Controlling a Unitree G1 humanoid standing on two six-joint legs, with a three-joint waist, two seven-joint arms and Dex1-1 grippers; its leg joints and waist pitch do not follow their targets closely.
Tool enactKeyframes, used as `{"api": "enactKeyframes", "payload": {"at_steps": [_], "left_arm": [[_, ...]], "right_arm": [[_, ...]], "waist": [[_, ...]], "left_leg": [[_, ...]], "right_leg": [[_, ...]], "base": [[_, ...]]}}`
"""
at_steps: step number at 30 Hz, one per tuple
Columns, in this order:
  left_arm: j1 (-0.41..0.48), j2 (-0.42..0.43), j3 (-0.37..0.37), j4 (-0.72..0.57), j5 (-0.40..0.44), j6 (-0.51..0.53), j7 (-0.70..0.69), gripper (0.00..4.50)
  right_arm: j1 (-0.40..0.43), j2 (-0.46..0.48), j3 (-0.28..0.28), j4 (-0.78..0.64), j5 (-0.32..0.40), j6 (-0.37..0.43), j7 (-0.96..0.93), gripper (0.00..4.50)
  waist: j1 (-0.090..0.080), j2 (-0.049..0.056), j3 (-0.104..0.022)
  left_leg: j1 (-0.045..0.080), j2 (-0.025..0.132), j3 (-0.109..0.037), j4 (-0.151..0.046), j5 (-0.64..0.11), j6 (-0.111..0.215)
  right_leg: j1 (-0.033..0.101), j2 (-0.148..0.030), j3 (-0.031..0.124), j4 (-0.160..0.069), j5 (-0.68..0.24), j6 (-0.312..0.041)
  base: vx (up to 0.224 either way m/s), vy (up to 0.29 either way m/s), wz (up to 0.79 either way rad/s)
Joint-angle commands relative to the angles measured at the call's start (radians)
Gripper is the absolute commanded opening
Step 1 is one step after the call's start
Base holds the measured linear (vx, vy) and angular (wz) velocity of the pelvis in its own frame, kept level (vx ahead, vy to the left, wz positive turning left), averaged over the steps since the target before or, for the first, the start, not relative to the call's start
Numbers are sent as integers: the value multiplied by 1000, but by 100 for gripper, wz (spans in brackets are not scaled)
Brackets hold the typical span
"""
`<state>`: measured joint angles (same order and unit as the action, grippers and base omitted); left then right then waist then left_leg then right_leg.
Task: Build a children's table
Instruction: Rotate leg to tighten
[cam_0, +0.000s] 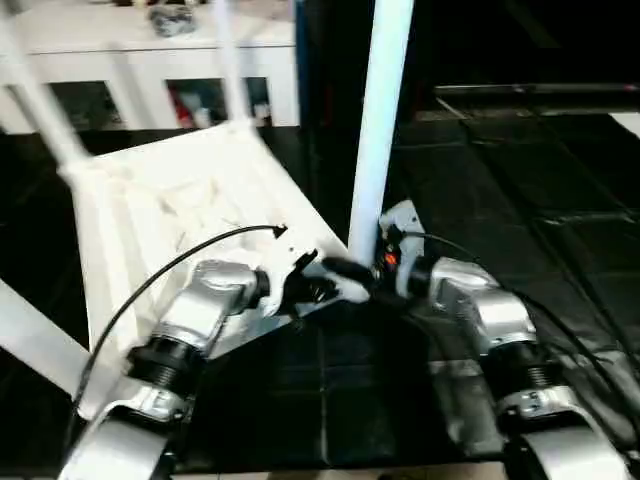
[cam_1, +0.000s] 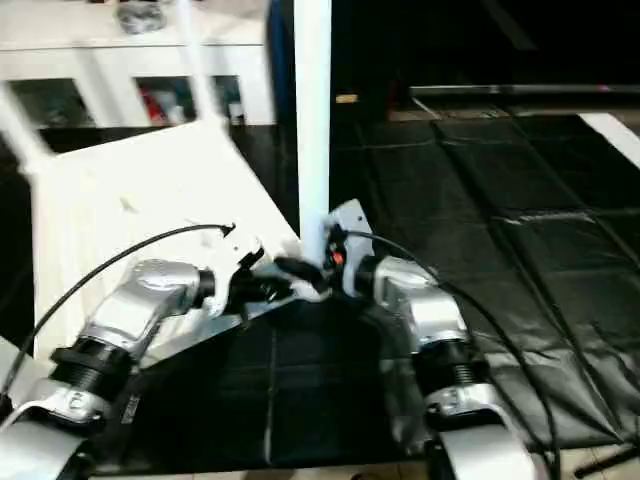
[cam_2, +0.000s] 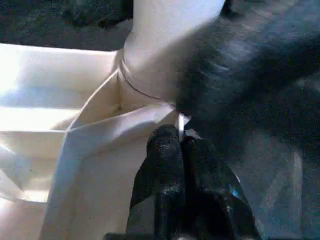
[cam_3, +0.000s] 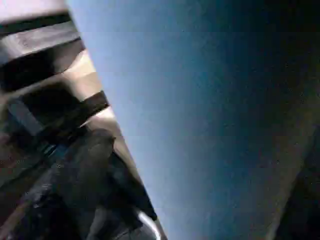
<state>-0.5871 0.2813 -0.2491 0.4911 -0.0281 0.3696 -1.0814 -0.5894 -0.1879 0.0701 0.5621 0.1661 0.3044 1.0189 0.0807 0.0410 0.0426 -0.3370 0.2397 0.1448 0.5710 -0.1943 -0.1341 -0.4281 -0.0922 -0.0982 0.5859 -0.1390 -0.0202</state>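
White plastic children's table top (cam_0: 180, 200), rectangular, lying upside down on the black-covered work table (cam_0: 520, 230) with its ribbed underside facing up, tilted in the head views so that its near corner sits between the two silver forearms. Long white tapered tube leg (cam_0: 380, 120), upright, seated in the round socket at that near corner; the collar where leg meets socket is visible in the left wrist view (cam_2: 145, 80). Two further white legs stand at the far corners, one at the far left (cam_0: 35, 100) and one further along the far edge (cam_0: 228, 60). Left gripper (cam_2: 179, 145), two black fingers pressed together, tips lying against the rim of the top just beside the socket; the thin white rim is seen between them. Right gripper (cam_0: 385, 262), close against the base of the upright leg on its right side; whether its fingers are spread or closed around the leg cannot be told. White cabinet with glass doors (cam_0: 150, 75), background, behind the table top.
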Motion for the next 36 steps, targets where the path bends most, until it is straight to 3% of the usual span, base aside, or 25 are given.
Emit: {"api": "enactKeyframes", "payload": {"at_steps": [1, 3, 6, 10, 11, 16, 25, 26, 33, 36], "left_arm": [[-10, 19, -27, -57, -25, -37, -99, 0], [-8, 46, -53, -65, -25, -53, -152, 0], [-7, 83, -99, -65, -14, -89, -234, 0], [-8, 114, -150, -62, 5, -118, -318, 0], [-7, 121, -160, -66, 8, -118, -336, 0], [-8, 131, -179, -71, 10, -125, -357, 0], [4, 137, -184, -84, 3, -132, -366, 0], [5, 139, -184, -83, 3, -133, -367, 0], [9, 144, -179, -82, -1, -129, -358, 0], [12, 141, -179, -74, 2, -123, -348, 0]], "right_arm": [[-27, -33, 13, 7, 15, 1, 85, 446], [-35, -68, 25, 9, 23, -4, 159, 446], [-43, -114, 51, 3, 39, -12, 274, 446], [-42, -153, 90, -6, 39, -10, 378, 446], [-36, -162, 103, -18, 44, 1, 412, 446], [-25, -165, 125, -26, 55, -6, 474, 446], [-35, -161, 151, 0, 58, -12, 532, 365], [-36, -161, 153, 2, 56, -13, 536, 356], [-41, -164, 163, 2, 59, 1, 557, 302], [-32, -159, 173, -12, 65, 14, 568, 266]], "waist": [[9, 0, -70], [20, 3, -72], [32, 8, -73], [40, 3, -70], [41, -3, -69], [56, -1, -68], [56, -8, -71], [55, -13, -72], [55, -13, -70], [55, -8, -70]], "left_leg": [[-13, -23, 33, -52, -153, 84], [-8, -21, 34, -51, -156, 79], [-11, -21, 33, -48, -161, 77], [-12, -22, 34, -49, -191, 65], [-12, -21, 34, -49, -194, 64], [-10, -18, 32, -50, -206, 50], [-16, -20, 31, -49, -174, 52], [-16, -19, 32, -48, -165, 55], [-17, -21, 32, -49, -165, 53], [-15, -21, 32, -49, -170, 50]], "right_leg": [[80, -28, 34, -51, -195, -235], [75, -27, 34, -49, -183, -243], [77, -27, 35, -44, -155, -251], [76, -29, 36, -49, -216, -236], [76, -28, 35, -50, -228, -233], [71, -30, 38, -52, -279, -215], [74, -29, 38, -48, -265, -206], [74, -28, 39, -47, -253, -209], [74, -30, 38, -50, -285, -197], [73, -29, 38, -51, -290, -194]], "base": [[0, 0, 0], [0, 0, 0], [0, 0, 0], [0, 0, 0], [0, 0, 0], [0, 0, 0], [0, 0, 0], [0, 0, 0], [0, 0, 0], [0, 0, 0]]}}
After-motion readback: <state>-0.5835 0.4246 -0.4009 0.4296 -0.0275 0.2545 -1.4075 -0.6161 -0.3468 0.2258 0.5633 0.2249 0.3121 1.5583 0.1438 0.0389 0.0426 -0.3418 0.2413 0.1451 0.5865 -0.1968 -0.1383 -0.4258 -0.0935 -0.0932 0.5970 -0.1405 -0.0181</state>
